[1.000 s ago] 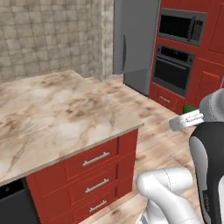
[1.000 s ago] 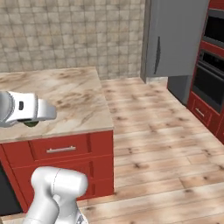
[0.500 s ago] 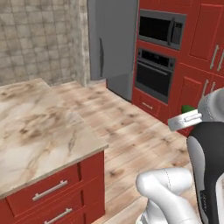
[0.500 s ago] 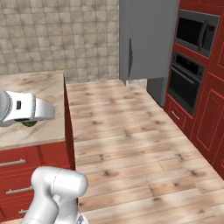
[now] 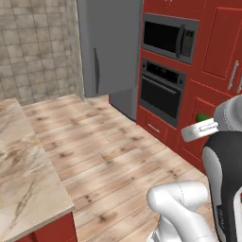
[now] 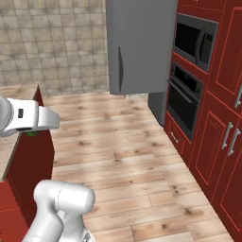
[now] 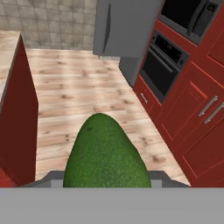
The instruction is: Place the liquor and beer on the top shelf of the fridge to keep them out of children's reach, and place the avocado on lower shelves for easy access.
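End effector clenched on the avocado, carried in the air above the wooden floor, with the closed grey fridge ahead beside the wall oven and the counter off to the arm's left.

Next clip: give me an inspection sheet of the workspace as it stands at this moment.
Surface: marble counter, bare where visible.
Job's things: avocado held in the claw; fridge ahead, door closed.
Clutter: nothing seen.
Grippers: claw shut on the avocado, carried above the wooden floor.
Cables: nothing seen.
Surroundings: tiled wall, microwave over oven, red cabinets.
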You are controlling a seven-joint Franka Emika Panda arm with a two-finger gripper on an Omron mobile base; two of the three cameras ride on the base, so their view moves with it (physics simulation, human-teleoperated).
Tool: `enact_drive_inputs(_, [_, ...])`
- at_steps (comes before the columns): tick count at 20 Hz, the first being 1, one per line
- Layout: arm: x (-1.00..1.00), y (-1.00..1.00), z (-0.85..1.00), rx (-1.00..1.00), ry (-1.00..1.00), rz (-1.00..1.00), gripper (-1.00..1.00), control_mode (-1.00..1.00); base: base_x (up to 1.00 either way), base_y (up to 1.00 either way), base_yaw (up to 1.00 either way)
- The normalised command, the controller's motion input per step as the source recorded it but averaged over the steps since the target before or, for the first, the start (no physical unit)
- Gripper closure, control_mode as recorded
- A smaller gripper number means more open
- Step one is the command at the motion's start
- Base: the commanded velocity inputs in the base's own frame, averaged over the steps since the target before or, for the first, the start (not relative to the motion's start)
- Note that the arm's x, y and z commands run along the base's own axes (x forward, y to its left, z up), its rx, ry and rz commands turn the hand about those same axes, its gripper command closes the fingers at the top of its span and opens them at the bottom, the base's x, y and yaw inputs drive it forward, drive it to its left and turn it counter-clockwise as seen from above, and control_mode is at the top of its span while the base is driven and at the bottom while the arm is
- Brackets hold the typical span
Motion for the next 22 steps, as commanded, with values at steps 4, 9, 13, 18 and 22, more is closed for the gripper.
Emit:
enact_drive_inputs(4, [0.00, 0.00, 0.00, 0.00, 0.00, 0.00, 1.00, 1.00, 1.00, -0.30, 0.23])
enact_drive_inputs(9, [0.00, 0.00, 0.00, 0.00, 0.00, 0.00, 1.00, 1.00, 1.00, -0.01, 0.21])
enact_drive_inputs(13, [0.00, 0.00, 0.00, 0.00, 0.00, 0.00, 1.00, 1.00, 1.00, 0.03, 0.16])
enact_drive_inputs(18, [0.00, 0.00, 0.00, 0.00, 0.00, 0.00, 1.00, 1.00, 1.00, 0.20, 0.10])
enact_drive_inputs(22, [0.00, 0.00, 0.00, 0.00, 0.00, 0.00, 1.00, 1.00, 1.00, 0.26, 0.03])
